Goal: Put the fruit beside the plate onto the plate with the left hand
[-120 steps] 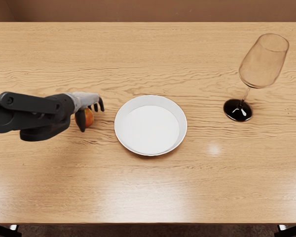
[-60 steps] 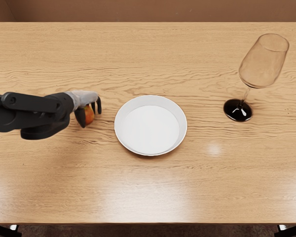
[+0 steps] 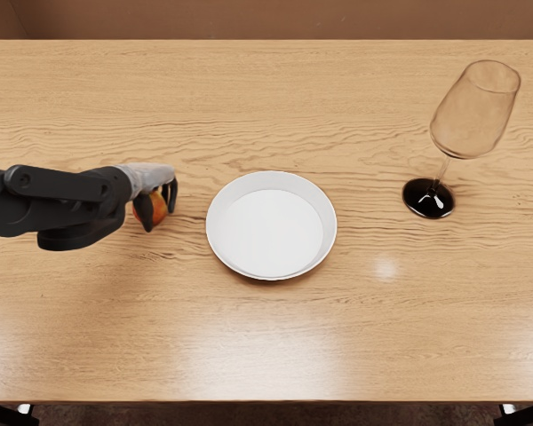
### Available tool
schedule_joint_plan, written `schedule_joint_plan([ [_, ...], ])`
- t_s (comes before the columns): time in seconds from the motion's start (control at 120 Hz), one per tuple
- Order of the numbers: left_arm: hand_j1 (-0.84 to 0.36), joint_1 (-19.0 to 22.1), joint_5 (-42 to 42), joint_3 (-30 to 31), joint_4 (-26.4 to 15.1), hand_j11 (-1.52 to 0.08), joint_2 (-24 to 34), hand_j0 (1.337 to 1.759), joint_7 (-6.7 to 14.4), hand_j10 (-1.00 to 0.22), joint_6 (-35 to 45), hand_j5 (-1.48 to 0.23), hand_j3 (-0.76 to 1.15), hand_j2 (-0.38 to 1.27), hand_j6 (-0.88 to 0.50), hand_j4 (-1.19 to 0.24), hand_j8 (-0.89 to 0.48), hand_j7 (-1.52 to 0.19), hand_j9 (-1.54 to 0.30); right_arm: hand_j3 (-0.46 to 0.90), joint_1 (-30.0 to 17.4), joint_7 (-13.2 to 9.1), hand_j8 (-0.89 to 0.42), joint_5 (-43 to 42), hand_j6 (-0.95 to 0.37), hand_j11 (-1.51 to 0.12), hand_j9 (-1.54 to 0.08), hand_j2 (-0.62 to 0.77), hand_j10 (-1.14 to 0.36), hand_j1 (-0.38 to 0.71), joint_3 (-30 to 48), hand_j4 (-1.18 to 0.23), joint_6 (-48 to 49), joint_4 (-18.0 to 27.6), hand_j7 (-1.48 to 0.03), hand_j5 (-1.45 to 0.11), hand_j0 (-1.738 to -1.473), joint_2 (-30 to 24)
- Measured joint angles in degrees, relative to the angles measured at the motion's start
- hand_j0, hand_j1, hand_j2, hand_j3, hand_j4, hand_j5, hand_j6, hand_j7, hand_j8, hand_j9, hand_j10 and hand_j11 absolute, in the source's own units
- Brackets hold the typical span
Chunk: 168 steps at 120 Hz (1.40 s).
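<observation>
My left hand [image 3: 154,197] sits at the left of the frame, a little above mid-height. Its arm [image 3: 53,209] comes in dark and bulky from the left edge. The hand is closed down over the fruit [image 3: 155,210]. The dark fingers [image 3: 171,193] curl over its top and right side and the thumb comes down on its left, so I read the hand as clamped on the fruit. Only part of the fruit shows between the digits: 1 small round thing, orange with a redder patch. I cannot tell whether it rests on the desk [image 3: 266,337] or hangs just off it.

The fruit is just left of the plate [image 3: 215,232], apart from its rim and not on it. The plate is round and white and lies near the centre of the frame. It has a raised rim around a flat pale well, and the well shows only its own white surface.

Farther out, toward the upper right, 1 wine glass [image 3: 473,111] stands well apart from the plate. Its round foot is dark and glossy and sits on the desk, while the stem and bowl lean up and to the right. The bowl is see-through, with the wood tone showing through it. I cannot tell whether it holds anything.

The desk is light wood with the grain running left to right, and it fills nearly the whole frame. Its far edge meets a brown band at the top and its near edge runs along the bottom. A small bright gleam lies on the wood below and right of the plate.
</observation>
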Motion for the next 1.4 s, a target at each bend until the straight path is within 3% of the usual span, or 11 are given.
schedule_joint_plan([
  [0.317,-0.3,-5.2,-2.1,-0.2,-1.4,-1.17,1.5,1.647,0.0,-0.47,-1.2,-1.24,0.0,0.36,-0.38,-0.8,-0.23,-1.18,-1.16,0.0,0.0,0.0,-0.03,0.0,-0.03,-0.03,-0.03,-0.01,-0.03,-0.32,0.0,-0.03,0.0,0.0,-0.03,-0.03,-1.658,0.0],
  [0.492,-0.3,-9.3,-4.4,-1.5,-5.5,-1.18,1.9,1.647,0.1,-0.49,-1.4,-1.29,0.0,0.39,-0.38,-0.8,-0.25,-1.21,-1.19,0.0,0.0,0.0,-0.03,0.0,-0.03,-0.03,-0.03,-0.01,-0.03,-0.32,0.0,-0.03,0.0,0.0,-0.03,-0.03,-1.658,0.0],
  [0.908,-0.32,-12.4,-8.4,-8.0,-14.5,-1.17,2.5,1.648,0.1,-0.46,-2.8,-1.36,0.0,0.43,-0.35,-0.77,-0.22,-1.22,-1.23,0.0,0.0,0.0,-0.03,0.0,-0.03,-0.03,-0.03,-0.01,-0.03,-0.32,0.0,-0.03,0.0,0.0,-0.03,-0.03,-1.658,0.0],
  [1.25,-0.37,-12.4,-12.2,-14.5,-15.7,-1.15,0.7,1.651,0.1,-0.47,-9.5,-1.31,0.0,0.66,-0.37,-0.79,-0.28,-1.23,-1.2,0.0,0.0,0.0,-0.03,0.0,-0.03,-0.03,-0.03,-0.01,-0.03,-0.32,0.0,-0.03,0.0,0.0,-0.03,-0.03,-1.658,0.0],
  [1.333,-0.37,-12.3,-12.2,-15.0,-15.6,-1.13,0.4,1.651,0.1,-0.47,-9.7,-1.28,0.0,0.68,-0.39,-0.79,-0.3,-1.21,-1.18,0.0,0.0,0.0,-0.03,0.0,-0.03,-0.03,-0.03,-0.01,-0.03,-0.32,0.0,-0.03,0.0,0.0,-0.03,-0.03,-1.658,0.0],
  [1.4,-0.33,-12.0,-12.2,-15.3,-15.3,-1.02,0.3,1.653,0.1,-0.49,-9.5,-1.13,0.0,0.55,-0.43,-0.72,-0.35,-1.07,-1.05,0.0,0.0,0.0,-0.03,0.0,-0.03,-0.03,-0.03,-0.01,-0.03,-0.32,0.0,-0.03,0.0,0.0,-0.03,-0.03,-1.658,0.0],
])
